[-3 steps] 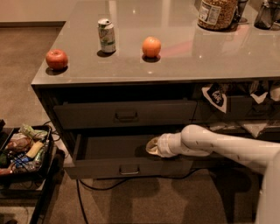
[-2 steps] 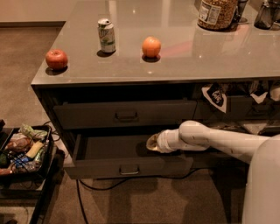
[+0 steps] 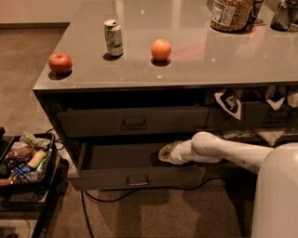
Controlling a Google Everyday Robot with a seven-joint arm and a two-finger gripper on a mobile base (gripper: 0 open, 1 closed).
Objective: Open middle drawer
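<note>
Middle drawer (image 3: 107, 177) in the lower centre of the frame, pulled out from under the table (image 3: 195, 62), small loop handle (image 3: 138, 180) at the middle of its front. Shows a plain grey interior. Gripper (image 3: 165, 153) inside that open drawer, right of centre, just behind the front panel; impossible to make out whether open or closed. White arm (image 3: 223, 151) reaching in from the lower right, over the drawer's right end. Above, another grey drawer (image 3: 93, 122) set further in, handle centred. On the table: apple (image 3: 60, 62) near the left edge, upright can (image 3: 113, 38) to its right, orange (image 3: 161, 49) further right, jar (image 3: 231, 14) at the top right. Far left, a black bin (image 3: 52, 160) full of mixed packets. Dark cable (image 3: 93, 197) on the carpet below the open drawer.
</note>
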